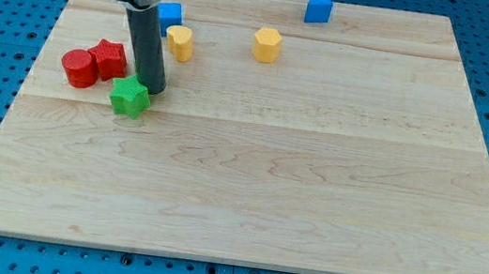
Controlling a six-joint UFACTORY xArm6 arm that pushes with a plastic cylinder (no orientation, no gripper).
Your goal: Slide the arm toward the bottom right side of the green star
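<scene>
Tabletop (313, 193): pale wooden board on a blue perforated base, carrying seven small blocks, all in its upper half.

Green star (129, 97): lies at the view's left, below the red pair and the blue cube.

My tip (152, 90): lower end of a dark upright rod coming down from the arm housing at the view's top left. It stands at the green star's upper right edge, touching it or just beside it; contact cannot be told for certain. No claw is fitted to this arm, so nothing opens, closes or grips.

Red cylinder (78, 68): left of the green star, touching the red block beside it.

Red star-like block (109, 59): just right of the red cylinder, above and left of the green star.

Blue cube (170, 15): partly hidden behind the rod.

Yellow block, left (179, 41): just right of the rod; exact shape unclear.

Yellow hexagonal block (267, 43): well right of the first yellow one.

Blue block, far (318, 8): near the tabletop's top edge, right of centre.
</scene>
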